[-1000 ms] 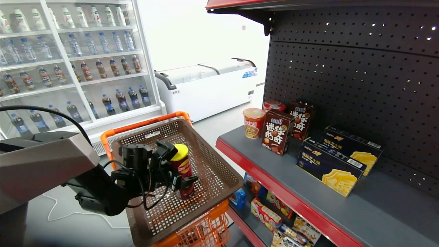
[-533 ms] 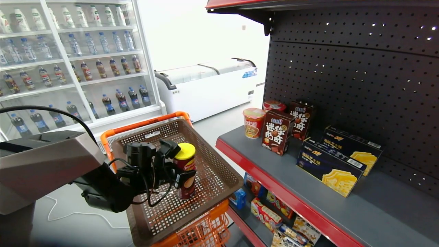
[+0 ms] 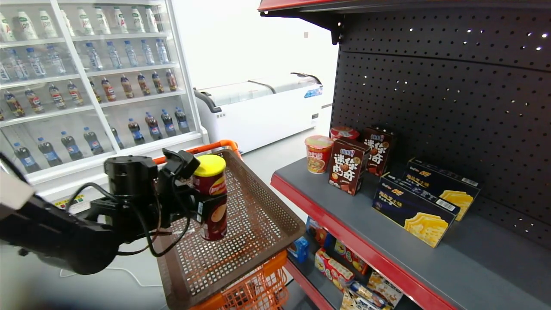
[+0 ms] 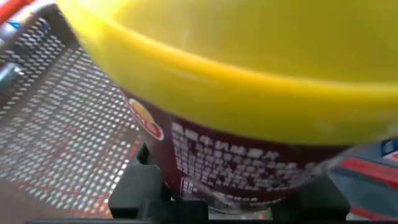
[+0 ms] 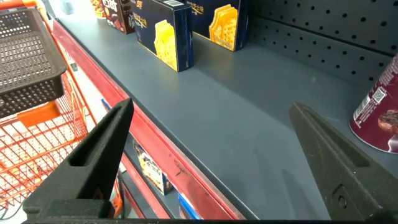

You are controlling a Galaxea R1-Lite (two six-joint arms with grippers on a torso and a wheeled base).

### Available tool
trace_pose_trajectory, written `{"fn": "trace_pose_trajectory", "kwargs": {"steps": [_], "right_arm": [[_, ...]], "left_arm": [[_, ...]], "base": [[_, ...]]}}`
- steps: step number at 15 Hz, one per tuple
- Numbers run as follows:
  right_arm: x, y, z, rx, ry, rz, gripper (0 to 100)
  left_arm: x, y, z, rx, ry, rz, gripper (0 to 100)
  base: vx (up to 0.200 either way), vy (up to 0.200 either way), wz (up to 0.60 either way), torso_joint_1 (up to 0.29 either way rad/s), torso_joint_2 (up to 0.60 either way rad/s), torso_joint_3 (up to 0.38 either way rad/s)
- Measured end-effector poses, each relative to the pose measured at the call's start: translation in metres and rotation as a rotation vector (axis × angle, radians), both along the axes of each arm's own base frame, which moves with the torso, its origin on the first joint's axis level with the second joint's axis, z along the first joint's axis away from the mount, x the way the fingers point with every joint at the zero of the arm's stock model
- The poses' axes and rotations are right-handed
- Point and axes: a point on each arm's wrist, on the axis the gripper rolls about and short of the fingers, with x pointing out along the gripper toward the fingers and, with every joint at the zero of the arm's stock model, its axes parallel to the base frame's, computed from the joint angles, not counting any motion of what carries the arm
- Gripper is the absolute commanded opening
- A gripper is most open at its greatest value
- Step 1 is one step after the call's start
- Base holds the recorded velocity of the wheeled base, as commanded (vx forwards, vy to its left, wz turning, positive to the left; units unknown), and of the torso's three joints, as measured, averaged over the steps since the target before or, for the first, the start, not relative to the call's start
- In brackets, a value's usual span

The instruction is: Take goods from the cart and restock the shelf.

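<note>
The left pincer (image 3: 198, 186) is closed on a dark red chips can (image 3: 212, 193) with a yellow lid. It holds the can upright in the air, above the brown perforated basket (image 3: 258, 215) on top of the orange cart (image 3: 258, 284). The right pincer (image 5: 211, 109) is wide open over the grey shelf (image 5: 236, 118). On that shelf stand dark blue boxes (image 5: 165, 34) and, well apart from them, another dark red can (image 5: 379, 118).
</note>
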Motion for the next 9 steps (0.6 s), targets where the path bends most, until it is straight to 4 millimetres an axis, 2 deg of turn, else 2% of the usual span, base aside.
{"fn": "trace_pose_trajectory", "kwargs": {"steps": [3,4,7,9], "right_arm": [[0.000,0.000,0.000,0.000,0.000,-0.001,100],[0.000,0.000,0.000,0.000,0.000,0.000,100],[0.000,0.000,0.000,0.000,0.000,0.000,100],[0.000,0.000,0.000,0.000,0.000,-0.001,100]], "left_arm": [[-0.061,0.012,0.054,-0.033,-0.067,0.030,0],[-0.084,0.017,0.063,-0.040,-0.084,0.063,0],[-0.145,0.032,0.076,-0.080,-0.144,0.177,0],[-0.174,0.037,0.082,-0.108,-0.198,0.202,0]], "base": [[0.000,0.000,0.00,0.000,0.00,0.000],[0.000,0.000,0.00,0.000,0.00,0.000],[0.000,0.000,0.00,0.000,0.00,0.000],[0.000,0.000,0.00,0.000,0.00,0.000]]}}
